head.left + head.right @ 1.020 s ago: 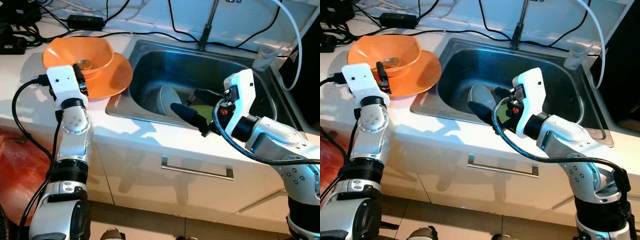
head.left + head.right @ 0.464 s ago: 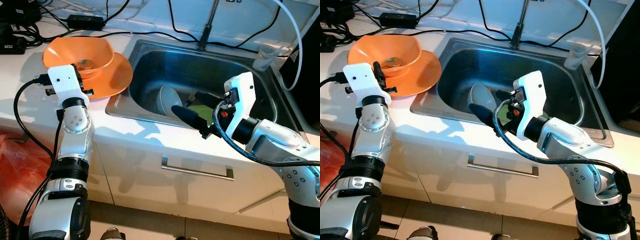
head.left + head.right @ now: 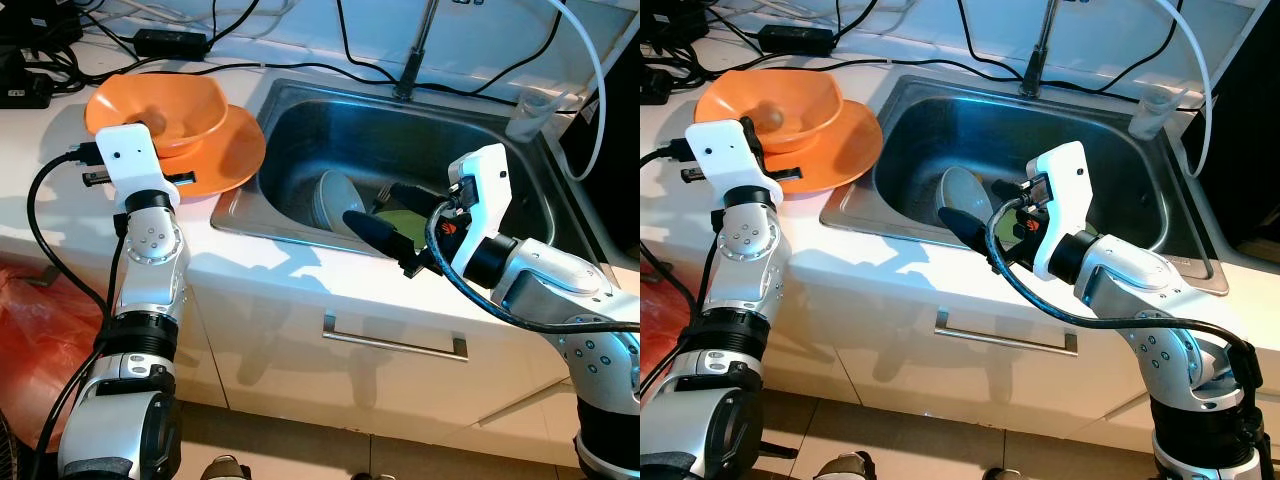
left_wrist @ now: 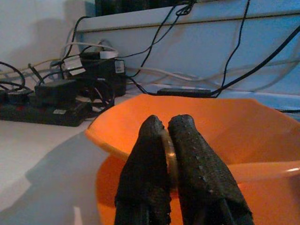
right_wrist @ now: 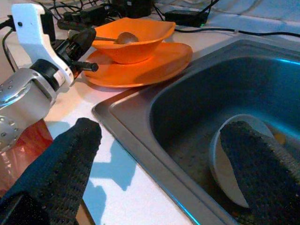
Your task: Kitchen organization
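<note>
An orange bowl (image 3: 185, 104) sits on an orange plate (image 3: 232, 152) on the white counter left of the sink. My left gripper (image 4: 166, 123) is at the bowl's near rim, shut on the thin handle of a metal spoon (image 5: 123, 37) whose head lies over the bowl. My right gripper (image 3: 392, 212) hovers open over the front rim of the steel sink (image 3: 290, 232), nothing between its fingers (image 5: 77, 145). A white bowl (image 3: 330, 198) leans on its side in the sink beside something green (image 3: 406, 222), partly hidden behind the gripper.
A faucet (image 3: 416, 52) rises behind the sink. A clear glass (image 3: 527, 113) stands on the sink's back right corner. Black cables and power bricks (image 3: 170, 42) run along the back. A cabinet handle (image 3: 395, 343) is below; a red bag (image 3: 40, 330) lies at lower left.
My left wrist has turned and shifted slightly left at the orange bowl, moving the spoon with it. The right arm has barely moved.
</note>
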Controlling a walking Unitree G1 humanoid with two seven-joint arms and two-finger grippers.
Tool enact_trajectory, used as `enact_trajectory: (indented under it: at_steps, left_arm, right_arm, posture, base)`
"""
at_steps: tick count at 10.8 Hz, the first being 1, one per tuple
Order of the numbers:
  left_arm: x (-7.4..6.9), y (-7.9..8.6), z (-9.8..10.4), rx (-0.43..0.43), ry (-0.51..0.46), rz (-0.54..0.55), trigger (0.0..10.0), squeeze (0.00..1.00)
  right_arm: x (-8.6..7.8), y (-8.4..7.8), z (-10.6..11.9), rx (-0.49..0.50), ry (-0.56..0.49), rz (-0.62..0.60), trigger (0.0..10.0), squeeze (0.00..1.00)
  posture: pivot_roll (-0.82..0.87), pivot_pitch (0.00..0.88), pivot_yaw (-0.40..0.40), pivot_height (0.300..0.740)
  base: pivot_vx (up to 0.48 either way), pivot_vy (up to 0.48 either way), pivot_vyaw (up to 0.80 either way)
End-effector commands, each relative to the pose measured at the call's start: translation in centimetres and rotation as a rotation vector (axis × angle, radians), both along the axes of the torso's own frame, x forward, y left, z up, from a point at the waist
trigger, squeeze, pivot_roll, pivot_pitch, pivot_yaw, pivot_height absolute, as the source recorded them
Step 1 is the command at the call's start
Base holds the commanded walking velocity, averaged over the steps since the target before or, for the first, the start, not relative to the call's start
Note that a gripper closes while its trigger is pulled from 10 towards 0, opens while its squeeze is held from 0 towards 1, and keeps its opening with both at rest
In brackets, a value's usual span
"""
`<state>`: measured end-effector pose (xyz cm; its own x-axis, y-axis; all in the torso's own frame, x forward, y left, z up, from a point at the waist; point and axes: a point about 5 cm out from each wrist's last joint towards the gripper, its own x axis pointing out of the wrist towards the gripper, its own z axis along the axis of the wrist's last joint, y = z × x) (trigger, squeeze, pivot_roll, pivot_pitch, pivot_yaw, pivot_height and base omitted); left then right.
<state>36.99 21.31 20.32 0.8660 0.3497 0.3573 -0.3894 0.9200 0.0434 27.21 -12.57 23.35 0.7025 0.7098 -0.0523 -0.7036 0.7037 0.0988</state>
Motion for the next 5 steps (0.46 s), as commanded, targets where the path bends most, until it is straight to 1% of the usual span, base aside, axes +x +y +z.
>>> enact_trajectory:
  at_steps: [1, 4, 5]
  left_arm:
    - [0.2, -0.6, 0.6, 0.018, -0.02, -0.024, 0.0, 0.0]
    - [0.0, -1.8, 2.0, 0.043, -0.084, -0.055, 0.0, 0.0]
    - [0.0, -1.9, 2.2, 0.04, -0.09, -0.058, 0.0, 0.0]
  right_arm:
    - [-0.1, -0.4, 0.2, -0.005, -0.011, -0.015, 10.0, 0.0]
    - [0.0, -0.4, 0.2, -0.005, -0.014, -0.015, 10.0, 0.0]
    - [0.0, -0.3, 0.2, -0.005, -0.015, -0.016, 10.0, 0.0]
  posture:
    - [-0.05, 0.097, -0.076, 0.74]
    - [-0.05, 0.093, -0.075, 0.74]
    - [-0.05, 0.092, -0.074, 0.74]
  base:
    - [0.0, 0.0, 0.0]
    - [0.0, 0.0, 0.0]
    - [0.0, 0.0, 0.0]
